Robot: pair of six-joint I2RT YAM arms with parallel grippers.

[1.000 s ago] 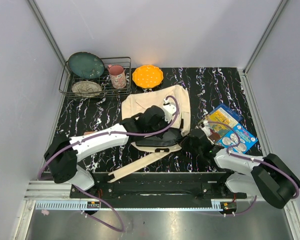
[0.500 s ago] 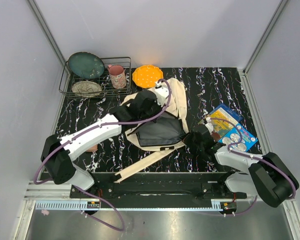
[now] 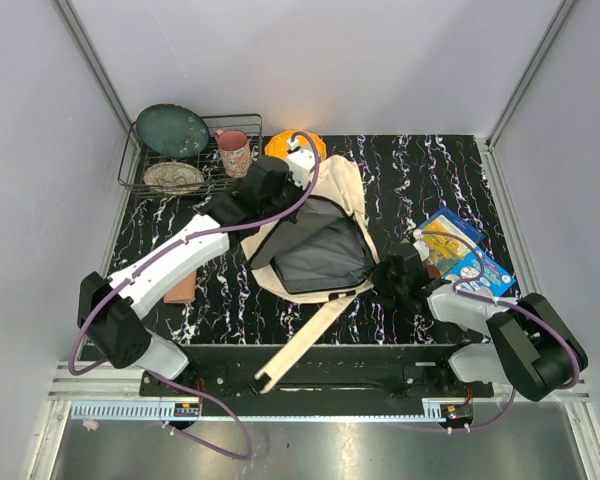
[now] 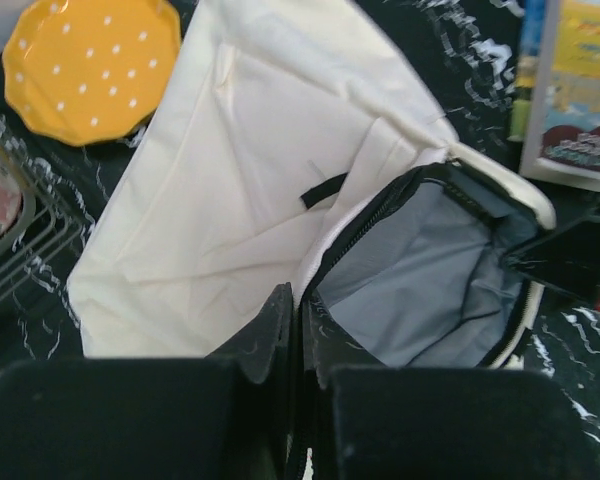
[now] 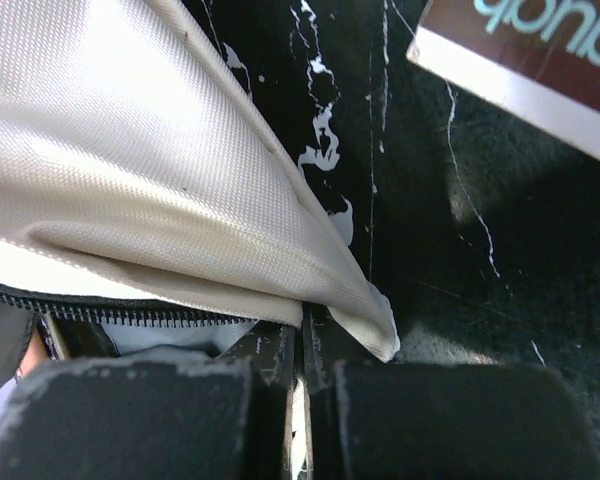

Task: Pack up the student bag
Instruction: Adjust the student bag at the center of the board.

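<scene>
The student bag [image 3: 345, 190], cream canvas, lies in the middle of the table with its mouth pulled open on a grey lining [image 3: 320, 255]. My left gripper [image 3: 280, 208] is shut on the zipper edge at the mouth's back left; the left wrist view has the fingertips [image 4: 280, 315] pinched on that edge, with cream canvas [image 4: 230, 180] and grey lining [image 4: 420, 290] beyond. My right gripper [image 3: 380, 280] is shut on the bag's right rim. In the right wrist view its jaws [image 5: 305, 335] clamp the cream fabric [image 5: 160, 170] just above the zipper teeth.
A wire rack [image 3: 190, 150] at the back left holds a green plate [image 3: 172, 129], a second dish and a pink mug [image 3: 234, 152]. An orange dotted plate [image 3: 280, 148] sits behind the bag. Books [image 3: 460, 255] lie right of it. A cream strap [image 3: 305, 340] trails to the front edge.
My left gripper has moved back and to the left, pulling the bag's edge along. The mouth has opened wider and shows more grey lining. The front strap has swung. The right gripper stayed put.
</scene>
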